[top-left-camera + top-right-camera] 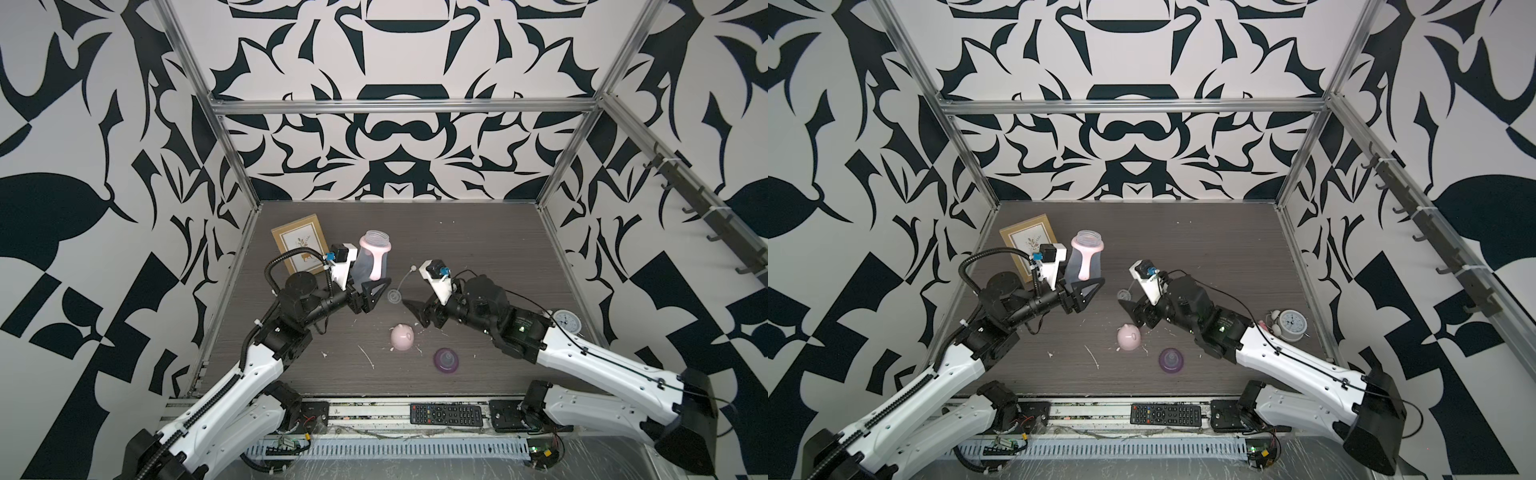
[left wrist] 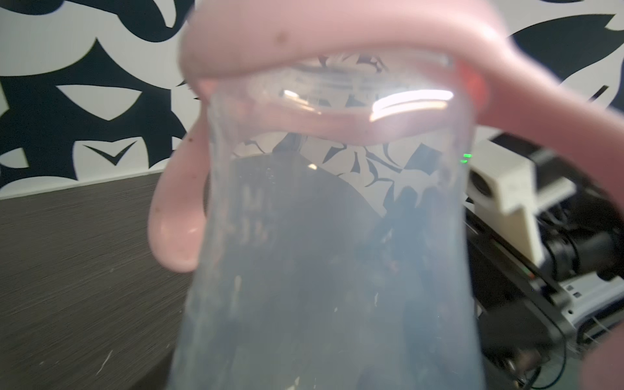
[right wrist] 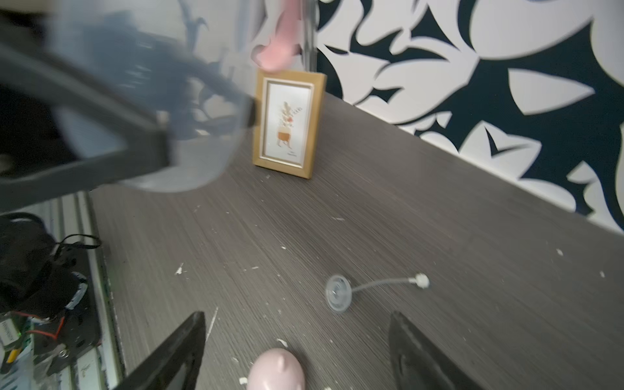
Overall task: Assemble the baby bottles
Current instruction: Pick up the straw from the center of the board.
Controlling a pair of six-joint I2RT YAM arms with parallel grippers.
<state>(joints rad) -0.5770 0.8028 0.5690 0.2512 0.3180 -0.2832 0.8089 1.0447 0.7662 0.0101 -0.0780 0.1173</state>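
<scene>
Grey wood-grain table (image 1: 457, 249), b/w patterned walls (image 1: 395, 137). L gripper (image 1: 370, 286) clamped on bottle (image 1: 376, 245), held off table. R gripper (image 3: 297, 317) jaws wide, empty, near pink cap (image 1: 402, 337) & straw (image 1: 401, 286).

Light is even and quite bright in both top views, prob. from above, w/ only weak, soft shadows on the bench (image 1: 457, 249). The wide lens bends the metal frame bars (image 1: 399, 106) a little toward the edges. Left wrist view: bottle body (image 2: 331, 253) is very close and out of focus, w/ a white glare streak near its neck; pink ring (image 2: 337, 33) is blurred too. Right wrist view: bottle body is smeared, picture frame (image 3: 290, 121) approx. sharp.
</scene>
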